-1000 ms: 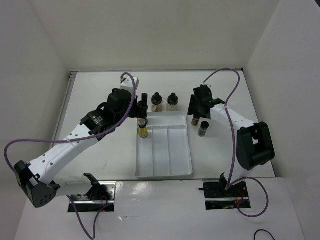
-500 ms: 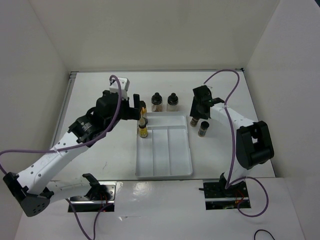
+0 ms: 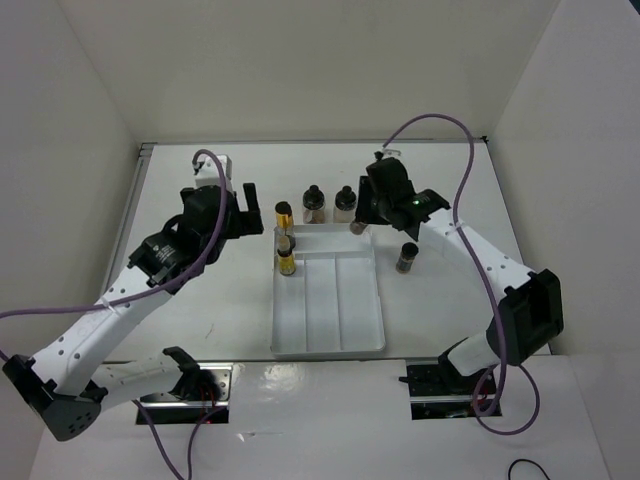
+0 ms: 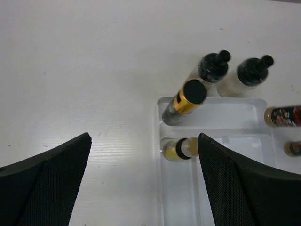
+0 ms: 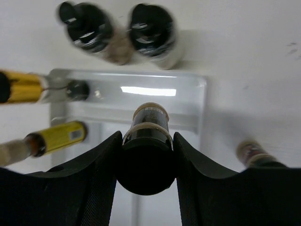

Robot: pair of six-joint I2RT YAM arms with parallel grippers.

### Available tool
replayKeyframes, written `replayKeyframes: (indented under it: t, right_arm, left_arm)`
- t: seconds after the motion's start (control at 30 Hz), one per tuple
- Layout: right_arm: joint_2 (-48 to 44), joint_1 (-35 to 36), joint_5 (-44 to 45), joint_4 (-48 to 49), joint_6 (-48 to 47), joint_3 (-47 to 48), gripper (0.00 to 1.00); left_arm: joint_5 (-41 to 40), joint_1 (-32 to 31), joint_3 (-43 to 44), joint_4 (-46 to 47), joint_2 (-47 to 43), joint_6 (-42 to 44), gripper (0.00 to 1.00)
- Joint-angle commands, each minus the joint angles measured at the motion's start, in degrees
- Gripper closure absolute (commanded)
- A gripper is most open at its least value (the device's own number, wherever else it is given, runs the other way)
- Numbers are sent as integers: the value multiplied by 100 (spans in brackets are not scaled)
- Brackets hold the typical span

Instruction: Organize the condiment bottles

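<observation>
Left gripper (image 3: 249, 210): fingers spread wide, nothing between them; hovers over bare table just left of the tray's far corner.
White tray (image 3: 345, 305): three long sections, running away from the arm bases.
Left-section jars: gold jar (image 4: 186, 99) upright in the far corner; yellow jar (image 4: 178, 149) just nearer.
Jars behind tray: two capped jars (image 3: 313, 203) (image 3: 345, 203), upright, side by side on the table.
Right gripper (image 3: 362, 219): fingers closed around the dark brown jar (image 5: 147, 124).
Deciding relation: held jar hangs cap-up, long axis along the fingers, above the tray's far right part; exact section cannot be told.
Lone jar (image 3: 407, 257): upright on the table, right of the tray, nearer the right arm.
</observation>
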Motion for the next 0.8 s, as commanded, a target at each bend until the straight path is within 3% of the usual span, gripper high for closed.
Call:
replayKeyframes:
  t: [0.0,0.13,0.43,0.77]
  right_arm:
    - [15,556,-203,-88,175,383,100]
    - [201,1179,-203,-36,237,533,100]
    - [834,1813,-125,219,307,472,100]
    - [1361,1972,649,580,360,173,100]
  left_arm:
    - [-185,447,129,-152,136,-388,0]
    - [465,1080,-46,146,338,-510,0]
    - [2145,2698,-415,498,813,-449,0]
    - [2638,3069,-653,551,576,-282,0]
